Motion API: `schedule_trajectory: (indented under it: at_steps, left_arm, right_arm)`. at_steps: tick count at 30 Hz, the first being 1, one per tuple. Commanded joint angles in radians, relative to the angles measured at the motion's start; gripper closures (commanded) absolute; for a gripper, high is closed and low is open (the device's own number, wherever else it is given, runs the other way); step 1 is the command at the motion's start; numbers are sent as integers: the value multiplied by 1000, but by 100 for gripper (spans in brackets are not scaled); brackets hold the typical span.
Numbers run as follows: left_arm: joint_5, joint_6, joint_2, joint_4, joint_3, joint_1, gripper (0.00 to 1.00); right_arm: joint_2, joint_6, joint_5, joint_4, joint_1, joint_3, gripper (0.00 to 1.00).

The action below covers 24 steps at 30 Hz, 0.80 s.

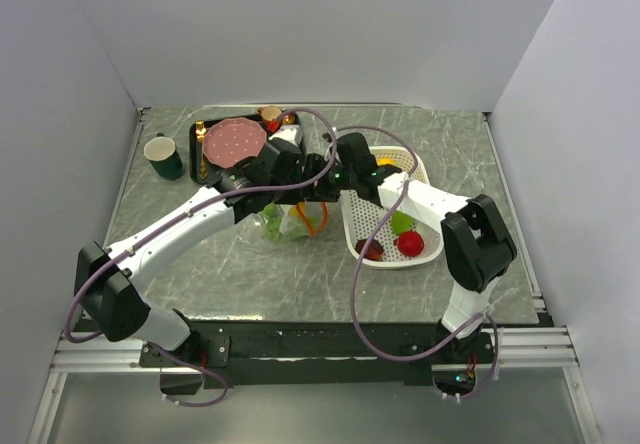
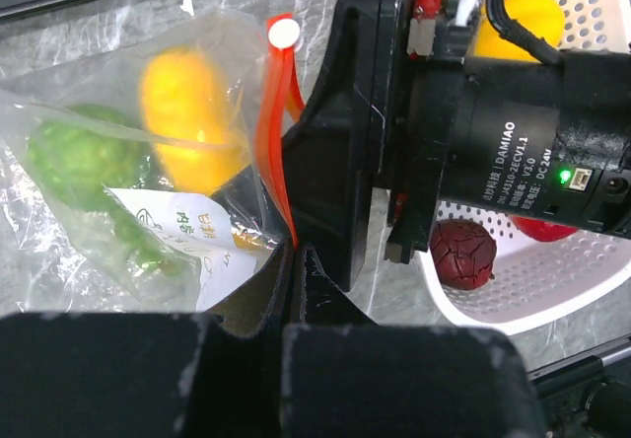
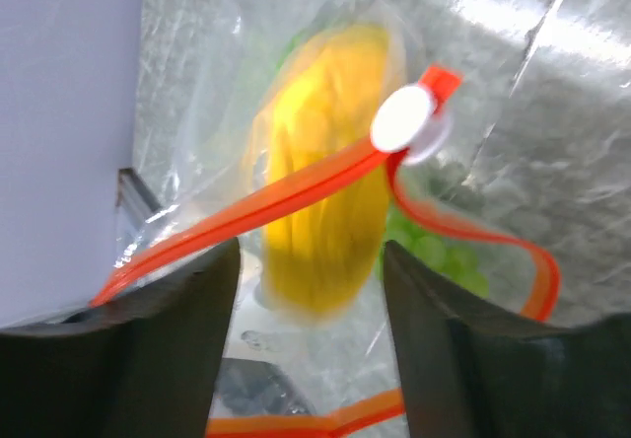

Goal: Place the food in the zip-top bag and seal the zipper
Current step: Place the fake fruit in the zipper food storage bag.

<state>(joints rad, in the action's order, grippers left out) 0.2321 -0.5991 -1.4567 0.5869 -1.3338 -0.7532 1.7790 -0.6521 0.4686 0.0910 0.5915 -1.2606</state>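
The clear zip-top bag (image 1: 283, 222) hangs at the table's centre with a yellow piece (image 2: 187, 112) and green pieces (image 2: 74, 157) of the food inside. My left gripper (image 2: 294, 249) is shut on the orange-red zipper strip (image 2: 276, 142) at the bag's mouth. The strip's white slider (image 3: 404, 122) sits near one end, and the mouth gapes beyond it. My right gripper (image 3: 311, 260) is open just above the bag, its fingers (image 3: 177, 320) on either side of the yellow piece (image 3: 320, 201). In the top view both grippers meet over the bag, the left gripper (image 1: 300, 186) and the right gripper (image 1: 322, 176).
The white perforated basket (image 1: 355, 234) to the right holds a red piece (image 1: 410, 243), a green one (image 1: 401, 222), a dark red one (image 2: 463, 253) and yellow ones (image 2: 532, 14). A pink plate (image 1: 235, 141) on a black tray and a green cup (image 1: 165, 157) stand at the back left.
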Motion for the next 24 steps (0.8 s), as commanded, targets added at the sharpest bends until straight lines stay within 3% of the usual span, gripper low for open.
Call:
schedule_trajectory:
  at_steps: [1, 2, 5, 8, 14, 24]
  left_arm:
    - [-5, -10, 36, -29, -8, 2, 99]
    - [1, -8, 36, -30, -8, 5, 99]
    - [6, 1, 44, -44, -11, 3, 99]
    - [16, 5, 38, -39, -27, 5, 99]
    - [3, 21, 22, -33, -33, 8, 99]
    - [-19, 19, 42, -58, -1, 8, 99]
  right_arm:
    - [-65, 51, -74, 47, 1, 12, 25]
    - [-82, 58, -87, 62, -7, 47, 18]
    - [-145, 95, -166, 127, -19, 93, 18]
    - [-242, 94, -365, 206, -41, 150, 16]
    - [-388, 92, -522, 298, -206, 259, 13]
    - [-313, 100, -758, 443, -259, 260, 12]
